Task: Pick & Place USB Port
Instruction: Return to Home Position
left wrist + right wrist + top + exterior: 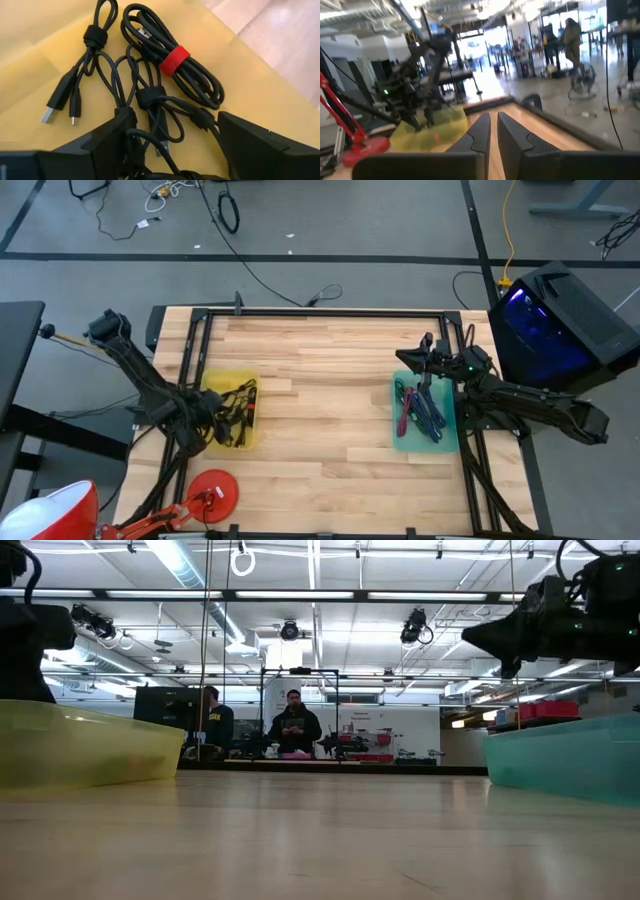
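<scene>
A yellow bin at the table's left holds several bundles of black USB cable. In the left wrist view I see one bundle with a red tie, one with a silver USB plug and a middle bundle. My left gripper is open and low in the bin, with a finger on either side of the middle bundle's loops. A teal bin at the right holds coloured cables. My right gripper is shut and empty, raised above the teal bin's far end. My left gripper comes at the middle bundle from above. Loops of the bundle's cable lie between its open fingers, close to the inner side of one finger. I cannot tell whether the finger touches them. The bundle lies on the bin's floor.
A red round base stands at the table's near left. Black frame rails run along the table's edges. A dark box lit blue stands off the right edge. Bare wood lies between the bins. People stand beyond the far edge.
</scene>
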Controlling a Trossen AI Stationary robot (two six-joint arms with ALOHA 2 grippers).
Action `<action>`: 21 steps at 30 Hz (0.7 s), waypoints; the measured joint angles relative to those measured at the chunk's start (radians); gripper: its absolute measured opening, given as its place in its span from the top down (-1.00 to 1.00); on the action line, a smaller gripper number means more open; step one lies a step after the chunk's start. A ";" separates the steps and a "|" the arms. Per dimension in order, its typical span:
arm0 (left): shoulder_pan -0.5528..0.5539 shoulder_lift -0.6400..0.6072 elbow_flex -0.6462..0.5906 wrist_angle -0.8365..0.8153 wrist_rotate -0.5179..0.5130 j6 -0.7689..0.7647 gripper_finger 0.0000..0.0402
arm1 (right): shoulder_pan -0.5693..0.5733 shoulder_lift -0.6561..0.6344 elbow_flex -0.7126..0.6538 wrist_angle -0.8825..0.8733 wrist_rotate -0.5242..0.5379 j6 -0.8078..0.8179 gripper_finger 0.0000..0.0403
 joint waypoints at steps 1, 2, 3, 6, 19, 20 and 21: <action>0.005 -0.019 -0.005 0.000 0.001 0.000 -0.51 | 0.000 -0.014 0.000 0.002 0.000 0.000 0.82; 0.016 -0.041 -0.007 0.000 0.002 0.000 -0.51 | 0.000 -0.032 0.000 0.000 0.000 0.000 0.82; 0.028 -0.064 -0.011 0.002 0.001 0.000 -0.51 | 0.000 -0.051 0.000 -0.003 0.001 0.000 0.82; 0.071 -0.149 -0.026 0.008 0.001 0.001 -0.51 | 0.000 -0.124 0.000 -0.008 -0.004 0.000 0.82; 0.328 -0.456 -0.157 0.143 0.061 0.010 -0.51 | 0.053 -0.387 0.000 -0.015 -0.009 0.000 0.82; 0.339 -0.465 -0.158 0.150 0.064 0.009 -0.51 | 0.062 -0.409 0.000 -0.015 -0.009 0.000 0.82; 0.350 -0.482 -0.159 0.152 0.064 0.005 -0.51 | 0.068 -0.429 0.000 -0.015 -0.011 0.000 0.82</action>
